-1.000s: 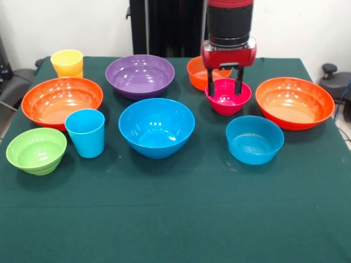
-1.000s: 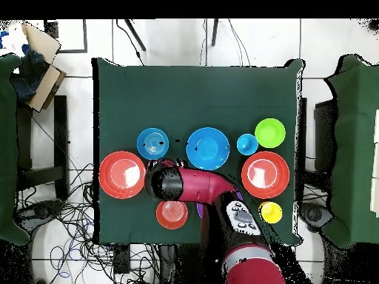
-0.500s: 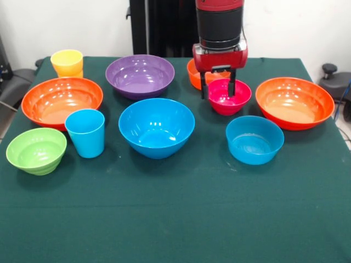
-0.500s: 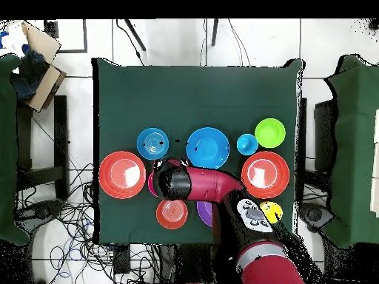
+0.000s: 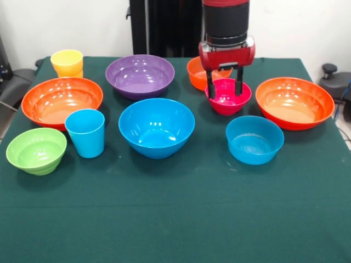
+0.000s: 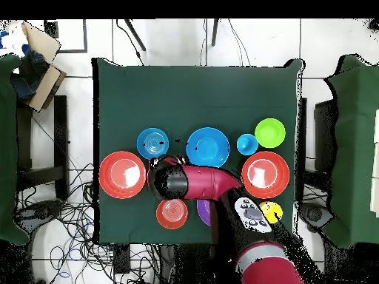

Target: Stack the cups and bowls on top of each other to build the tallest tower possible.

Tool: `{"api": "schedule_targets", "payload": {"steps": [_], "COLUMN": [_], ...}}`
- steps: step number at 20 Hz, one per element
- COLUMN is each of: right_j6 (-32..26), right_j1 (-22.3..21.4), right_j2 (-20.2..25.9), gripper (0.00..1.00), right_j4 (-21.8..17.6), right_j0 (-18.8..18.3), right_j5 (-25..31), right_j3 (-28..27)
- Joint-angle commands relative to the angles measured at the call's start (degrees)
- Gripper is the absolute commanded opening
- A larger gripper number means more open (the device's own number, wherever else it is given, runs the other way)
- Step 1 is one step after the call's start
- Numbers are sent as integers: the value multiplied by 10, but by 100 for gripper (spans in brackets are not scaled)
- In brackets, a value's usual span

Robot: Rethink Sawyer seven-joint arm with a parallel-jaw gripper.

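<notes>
Your gripper (image 5: pixel 225 87) hangs over the small magenta bowl (image 5: pixel 228 97), fingers apart, both still higher than the rim. The bowl sits on the surface (image 5: pixel 175 219) between the small orange bowl (image 5: pixel 196 71) and a large orange bowl (image 5: pixel 294 102). Drop straight so the rim seats deep between the fingers, then pinch firmly, since glossy plastic may slip.

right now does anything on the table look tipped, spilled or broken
Nothing stands out: every bowl and cup sits upright and separate on the green table. The end effector hangs open over the magenta bowl.
</notes>
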Motion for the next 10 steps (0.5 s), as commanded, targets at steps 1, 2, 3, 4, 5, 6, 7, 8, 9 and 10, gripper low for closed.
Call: {"api": "schedule_targets", "payload": {"steps": [1,2,3,4,5,6,7,8,9,10], "right_j6": [11,15,20,34,47,60,68,82,87,95], "right_j1": [-34,-30,-27,-22,-21,-21,-22,-26,-28,-31], "right_j2": [61,58,54,42,32,22,16,4,0,-7], "gripper": [100,100,100,100,100,100,100,100,100,100], "right_j4": [-30,-30,-29,-27,-22,-17,-13,-4,-1,5], "right_j0": [-18,-13,-7,10,25,40,50,68,76,87], "right_j5": [36,32,28,18,13,8,7,8,9,9], "right_j3": [-14,-18,-19,-24,-26,-28,-28,-29,-29,-28]}}
